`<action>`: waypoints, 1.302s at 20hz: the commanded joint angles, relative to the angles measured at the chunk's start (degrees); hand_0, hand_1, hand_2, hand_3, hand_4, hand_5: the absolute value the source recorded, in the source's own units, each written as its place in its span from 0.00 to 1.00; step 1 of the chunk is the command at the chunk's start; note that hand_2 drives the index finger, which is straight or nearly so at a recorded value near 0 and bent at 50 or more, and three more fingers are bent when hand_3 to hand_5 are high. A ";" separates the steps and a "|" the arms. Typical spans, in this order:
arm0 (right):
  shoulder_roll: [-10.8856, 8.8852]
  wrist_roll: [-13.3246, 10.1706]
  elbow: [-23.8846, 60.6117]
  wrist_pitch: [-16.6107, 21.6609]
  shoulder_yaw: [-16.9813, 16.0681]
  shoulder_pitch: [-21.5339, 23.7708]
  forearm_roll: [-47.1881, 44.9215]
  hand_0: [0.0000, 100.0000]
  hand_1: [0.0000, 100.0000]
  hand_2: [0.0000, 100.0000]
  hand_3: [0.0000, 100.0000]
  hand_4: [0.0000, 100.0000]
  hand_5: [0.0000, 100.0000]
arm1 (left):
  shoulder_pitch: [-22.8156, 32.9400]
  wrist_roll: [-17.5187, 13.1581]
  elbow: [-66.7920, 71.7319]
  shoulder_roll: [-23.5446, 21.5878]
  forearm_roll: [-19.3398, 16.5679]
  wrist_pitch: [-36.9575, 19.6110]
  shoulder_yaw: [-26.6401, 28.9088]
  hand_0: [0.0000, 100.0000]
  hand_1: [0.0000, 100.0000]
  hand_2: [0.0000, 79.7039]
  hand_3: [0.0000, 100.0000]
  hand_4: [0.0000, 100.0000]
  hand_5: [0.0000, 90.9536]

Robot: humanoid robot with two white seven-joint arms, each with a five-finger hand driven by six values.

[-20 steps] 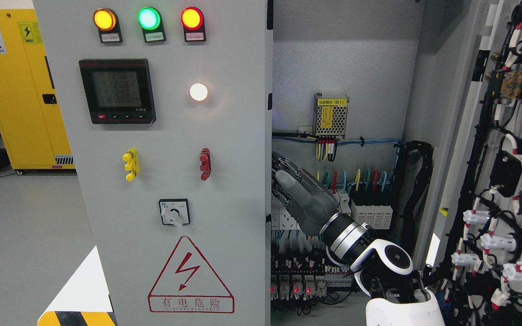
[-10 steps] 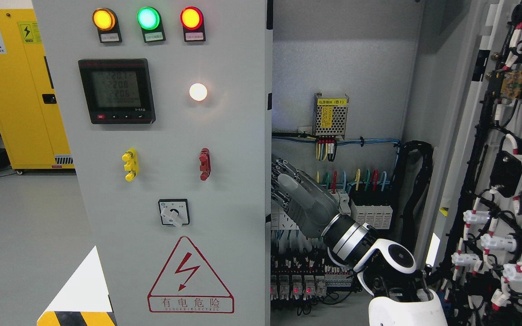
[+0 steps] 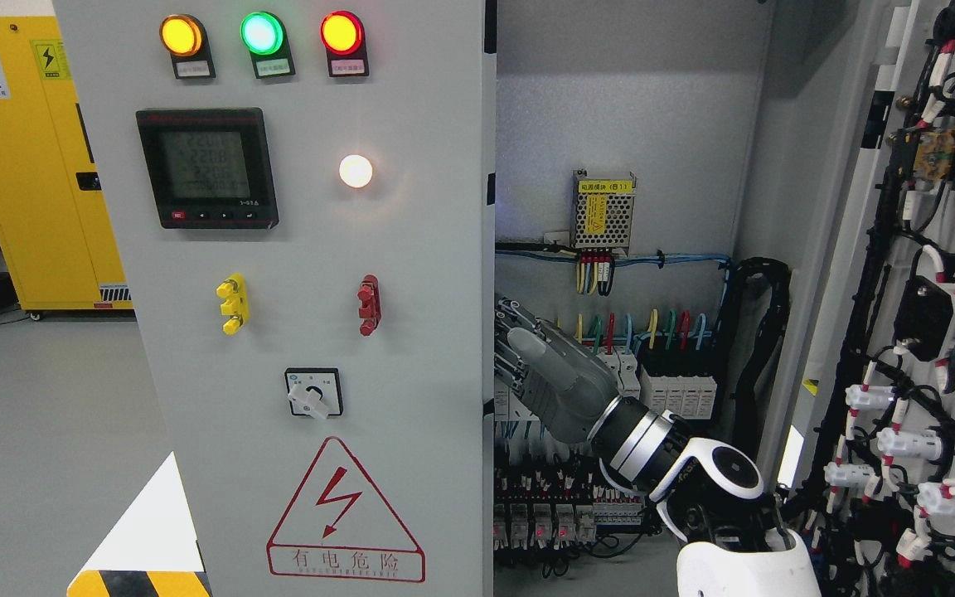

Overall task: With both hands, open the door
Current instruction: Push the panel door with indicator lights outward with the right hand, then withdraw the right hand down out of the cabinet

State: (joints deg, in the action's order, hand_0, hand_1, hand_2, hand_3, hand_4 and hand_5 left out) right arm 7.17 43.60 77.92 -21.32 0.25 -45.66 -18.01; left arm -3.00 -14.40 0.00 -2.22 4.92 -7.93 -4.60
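The grey left door [image 3: 378,249] of the electrical cabinet carries three lamps, a meter, a rotary switch and a red warning triangle. Its right edge stands at the picture's middle. My right hand [image 3: 515,352] comes up from the lower right and reaches into the cabinet to that edge. Its fingers [image 3: 511,327] are stretched out and lie against the door's inner edge, with the tips hidden behind it. The right door [image 3: 925,290] stands swung open at the far right, its inside covered with wiring. The left arm does not show.
Inside the cabinet are a small power supply [image 3: 603,211], coloured wires and breaker rows [image 3: 652,373], close behind my hand. A black cable bundle [image 3: 763,348] hangs at the cabinet's right wall. A yellow cabinet [image 3: 30,166] stands on the grey floor at the far left.
The left door has shifted slightly to the left, its lamps and meter with it. My right hand has sunk a little and stayed at the door's edge.
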 commanded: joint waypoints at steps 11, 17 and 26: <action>-0.05 2.02 5.30 -0.48 2.39 3.21 -0.45 0.00 0.50 0.04 0.00 0.00 0.00 | -0.07 -0.02 0.18 -0.51 0.00 0.02 -0.06 0.12 0.56 0.00 0.00 0.00 0.00; -0.23 2.98 12.15 -1.26 10.90 9.79 -0.36 0.00 0.50 0.04 0.00 0.00 0.00 | -0.25 -0.02 0.27 -0.07 0.00 0.02 0.03 0.12 0.56 0.00 0.00 0.00 0.00; -2.69 -0.70 21.03 -2.06 28.12 21.75 -0.18 0.00 0.50 0.04 0.00 0.00 0.00 | -0.25 -0.02 0.27 -0.25 0.00 0.02 0.03 0.12 0.56 0.00 0.00 0.00 0.00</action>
State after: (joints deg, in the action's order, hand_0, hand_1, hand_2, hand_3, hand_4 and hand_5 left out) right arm 6.31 45.11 89.77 -23.60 12.83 -30.43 -18.33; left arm -3.24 -14.40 0.00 -2.42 4.92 -7.90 -4.59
